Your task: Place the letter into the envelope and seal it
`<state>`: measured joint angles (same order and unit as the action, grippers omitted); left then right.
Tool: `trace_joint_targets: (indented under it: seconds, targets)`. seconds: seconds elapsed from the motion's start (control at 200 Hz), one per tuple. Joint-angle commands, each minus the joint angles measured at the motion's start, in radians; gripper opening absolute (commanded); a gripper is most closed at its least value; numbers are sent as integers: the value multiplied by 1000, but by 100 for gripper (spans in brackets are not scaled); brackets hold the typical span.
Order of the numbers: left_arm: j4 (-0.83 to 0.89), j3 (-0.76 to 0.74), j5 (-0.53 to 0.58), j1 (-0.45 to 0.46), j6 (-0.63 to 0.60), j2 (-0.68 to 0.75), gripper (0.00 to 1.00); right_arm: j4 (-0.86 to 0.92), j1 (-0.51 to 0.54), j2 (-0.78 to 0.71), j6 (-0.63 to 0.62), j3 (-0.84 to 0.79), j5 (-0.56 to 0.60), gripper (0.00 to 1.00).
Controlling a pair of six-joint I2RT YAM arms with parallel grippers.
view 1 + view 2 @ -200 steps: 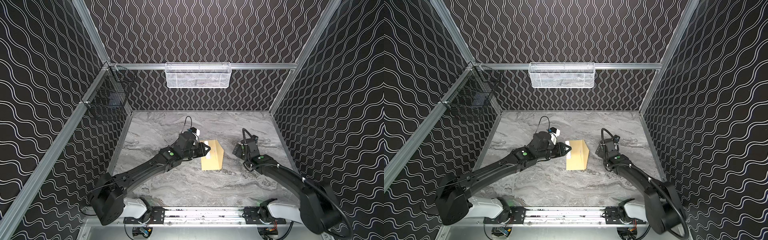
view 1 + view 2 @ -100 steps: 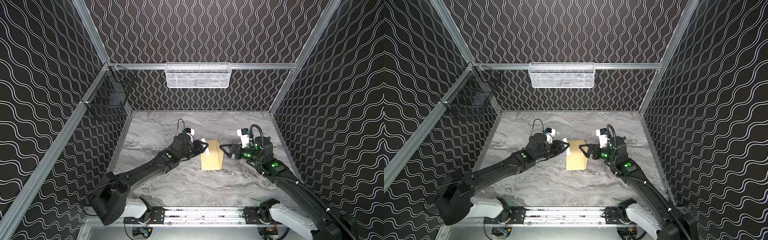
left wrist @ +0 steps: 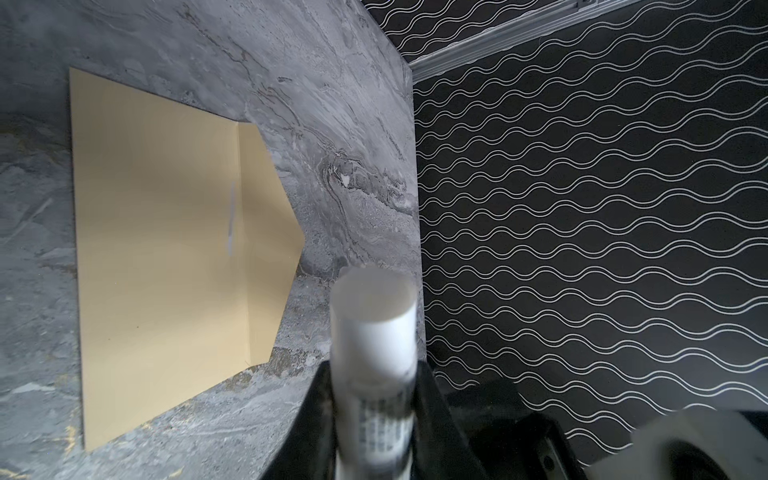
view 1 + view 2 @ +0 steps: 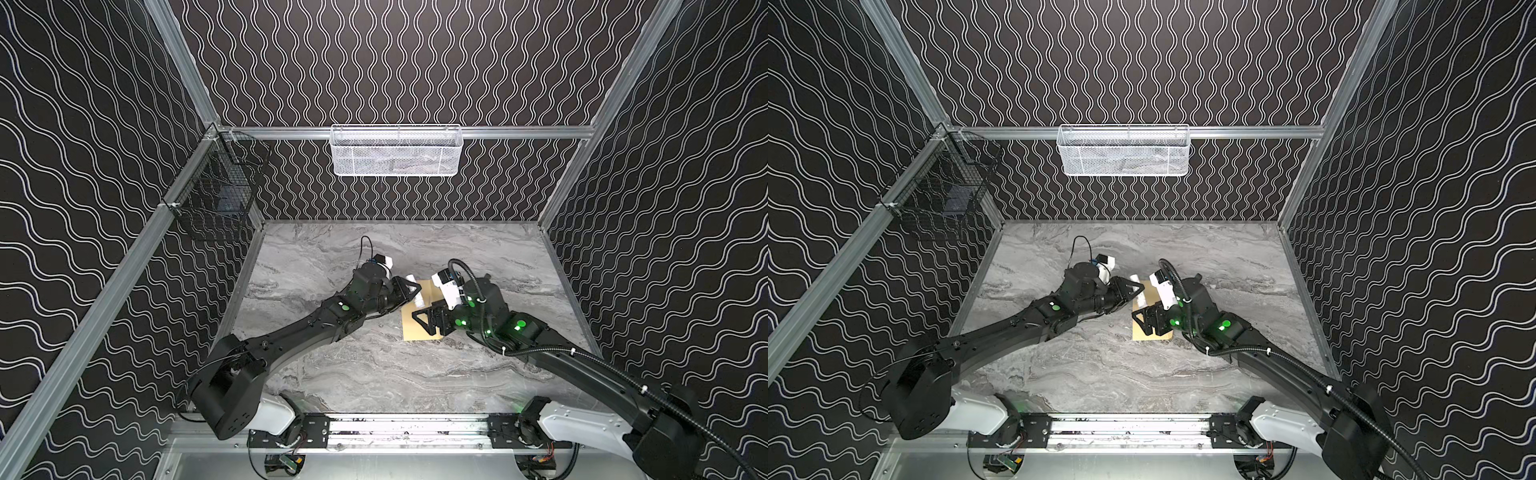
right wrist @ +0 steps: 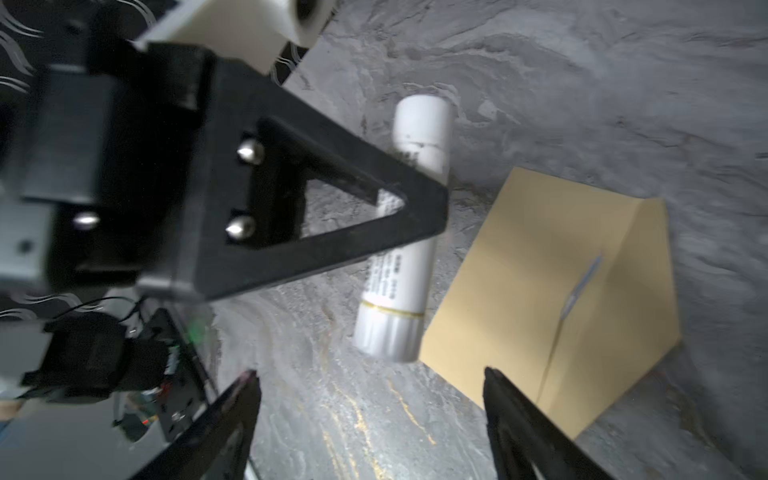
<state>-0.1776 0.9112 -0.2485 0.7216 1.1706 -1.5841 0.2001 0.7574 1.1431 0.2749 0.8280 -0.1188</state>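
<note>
Marble table (image 4: 353, 374), frame centre: we judge the envelope (image 3: 158, 249) light and limp; lift by its flap (image 3: 266, 232). Left claw (image 4: 413, 289) pinches a tube (image 5: 399, 249); right claw (image 5: 370, 382) spread.

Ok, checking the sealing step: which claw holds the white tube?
The left claw, shut on the white tube; the right claw stands open and empty above the envelope.
</note>
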Motion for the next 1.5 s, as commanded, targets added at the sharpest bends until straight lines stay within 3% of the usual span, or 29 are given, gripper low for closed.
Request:
trace_joint_targets:
  seconds: [0.0,0.47,0.676,0.966,1.136,1.196,1.261,1.492]
  targets:
    - [-11,9,-9,-1,-3,-1,0,19,21,21,-47,24,150,81]
    - [-6,6,-13,-2,-11,-1,0,-25,30,127,-84,77,159,55]
    - [-8,2,-13,-2,-13,-5,0,-24,31,139,-67,88,142,34]
    - [7,10,-12,-3,-22,-14,0,-11,31,133,-32,85,115,15]
    - [-12,-2,-12,-6,-29,-17,0,-27,23,107,40,88,67,12]
    - [-34,-13,-10,-8,-34,-16,0,-38,1,97,84,96,3,11]
    - [-87,-35,-6,-7,-41,-11,0,-91,-60,77,166,81,-148,11]
    - [-273,-92,-34,-21,-111,47,0,-577,-297,29,560,-86,-709,17]
